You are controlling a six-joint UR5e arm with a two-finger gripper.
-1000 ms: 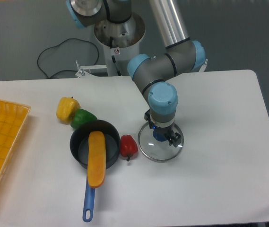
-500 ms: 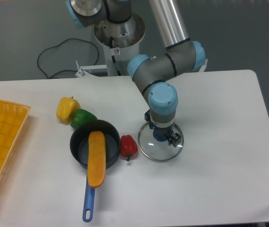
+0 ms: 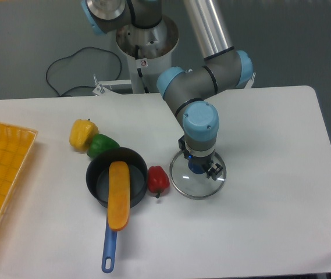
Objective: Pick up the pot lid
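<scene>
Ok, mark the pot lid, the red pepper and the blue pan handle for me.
Pot lid (image 3: 194,184): camera view, on its clear glass.
Red pepper (image 3: 157,179): camera view, mid-body.
Blue pan handle (image 3: 110,247): camera view, near its free end.

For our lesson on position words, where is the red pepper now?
In the camera view, the red pepper is just below centre, between the pan on its left and the lid on its right.

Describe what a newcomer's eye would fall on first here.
Probably the big gripper, pointing down over the clear lid and its blue knob, near the middle. Next, the bright orange piece lying over the rim of the black pan, left of the lid. Then the yellow bin at the left edge.
</scene>
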